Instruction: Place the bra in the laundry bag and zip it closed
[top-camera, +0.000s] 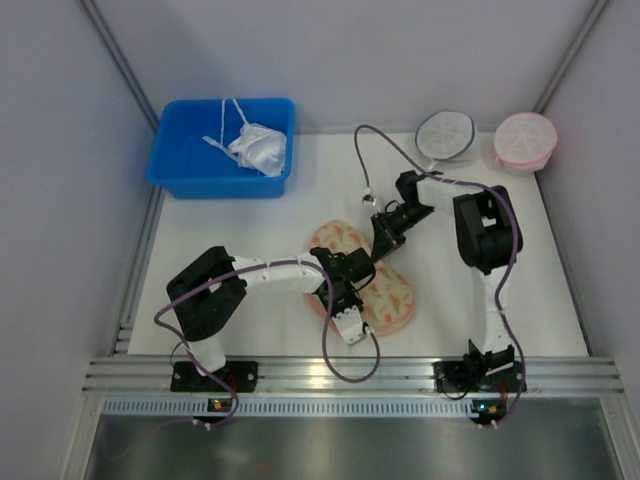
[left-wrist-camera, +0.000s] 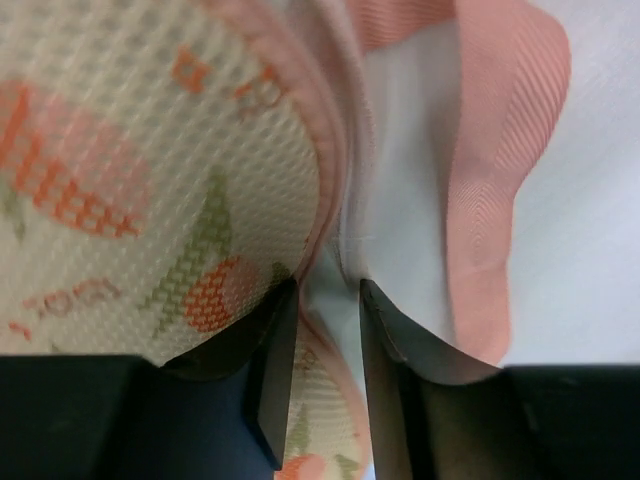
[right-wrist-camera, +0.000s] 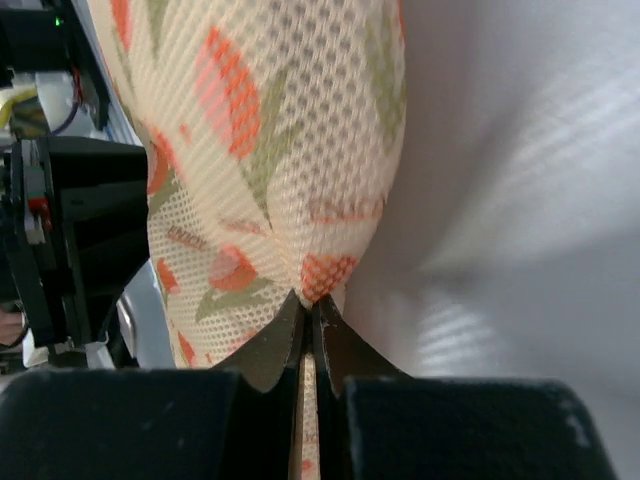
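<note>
The laundry bag, peach-pink with an orange floral print, lies flat at the table's middle. My left gripper is over its waist. In the left wrist view the left gripper is closed to a narrow gap on the bag's pink zipper rim, with the printed mesh to the left. My right gripper is at the bag's far edge. In the right wrist view the right gripper is pinched shut on the edge of the printed mesh. The cream bra is hidden from every view.
A blue bin at the back left holds a bright white bra with string straps. A round white mesh pouch and a round pink pouch stand at the back right. An aluminium rail runs along the near edge.
</note>
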